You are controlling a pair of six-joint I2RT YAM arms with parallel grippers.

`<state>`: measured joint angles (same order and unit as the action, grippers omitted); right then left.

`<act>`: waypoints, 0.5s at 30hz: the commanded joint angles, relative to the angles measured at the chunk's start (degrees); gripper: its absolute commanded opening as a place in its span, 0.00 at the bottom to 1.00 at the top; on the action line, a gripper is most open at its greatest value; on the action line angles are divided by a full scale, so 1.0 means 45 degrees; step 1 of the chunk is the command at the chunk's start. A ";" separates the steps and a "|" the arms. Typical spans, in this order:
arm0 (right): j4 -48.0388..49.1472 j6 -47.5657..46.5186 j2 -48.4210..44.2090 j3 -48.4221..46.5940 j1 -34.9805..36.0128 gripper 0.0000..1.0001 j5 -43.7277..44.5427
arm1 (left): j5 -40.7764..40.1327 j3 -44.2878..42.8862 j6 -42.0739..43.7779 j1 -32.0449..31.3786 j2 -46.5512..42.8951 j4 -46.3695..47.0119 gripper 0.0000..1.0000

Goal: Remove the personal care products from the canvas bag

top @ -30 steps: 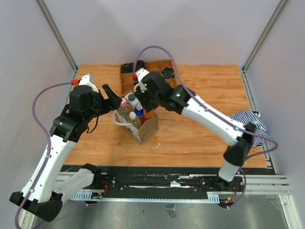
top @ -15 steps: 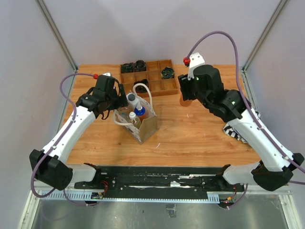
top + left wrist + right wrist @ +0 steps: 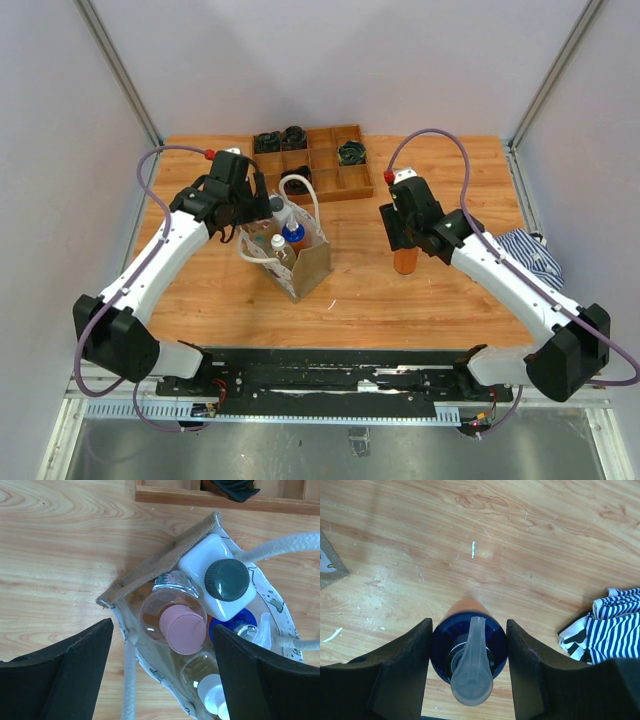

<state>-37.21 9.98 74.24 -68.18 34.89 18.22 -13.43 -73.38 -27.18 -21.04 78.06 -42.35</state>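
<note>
The canvas bag (image 3: pixel 305 262) stands upright left of the table's middle, one white rope handle (image 3: pixel 296 184) up, the other flopped outward. My left gripper (image 3: pixel 162 672) hovers open above its left end, one finger outside the bag wall (image 3: pixel 159 566). Below it sit a pink-capped bottle (image 3: pixel 183 629), a white bottle with a dark cap (image 3: pixel 229 580), a blue-topped one (image 3: pixel 234 626) and a white-capped clear one (image 3: pixel 212 690). My right gripper (image 3: pixel 468 667) is shut on an amber-orange bottle (image 3: pixel 470 645) with a blue top and clear pump, held upright low over the wood, right of the bag (image 3: pixel 405 262).
A brown wooden compartment tray (image 3: pixel 330 180) with black coiled rolls (image 3: pixel 351 152) stands at the back, just behind the bag. A blue-and-white striped cloth (image 3: pixel 525 250) lies at the right edge, close to the held bottle (image 3: pixel 612 622). Grey walls ring the table.
My right arm lifted the amber-orange bottle out of the bag, swung it right and lowered it toward the table. My left arm moved in over the bag's left end.
</note>
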 commanded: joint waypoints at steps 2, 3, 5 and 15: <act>0.1475 0.0548 -0.0176 0.0490 -0.0388 0.08 0.0049 | -0.0177 0.0072 0.0228 -0.0513 0.0142 -0.0067 0.84; 0.1514 0.0577 -0.0138 0.0594 -0.0391 0.09 0.0067 | -0.0179 0.0067 0.0221 -0.0605 0.0173 -0.0094 0.84; 0.1559 0.0657 -0.0043 0.0792 -0.0410 0.09 0.0060 | -0.0218 0.0076 0.0218 -0.0739 0.0304 -0.0133 0.84; 0.2135 0.1123 -0.0032 0.1994 -0.0469 0.12 -0.0360 | -0.0879 0.0589 0.0214 -0.1053 0.1333 0.0136 0.86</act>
<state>-31.75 13.30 74.78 -60.10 33.63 16.95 -15.05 -72.42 -26.98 -25.36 82.67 -42.50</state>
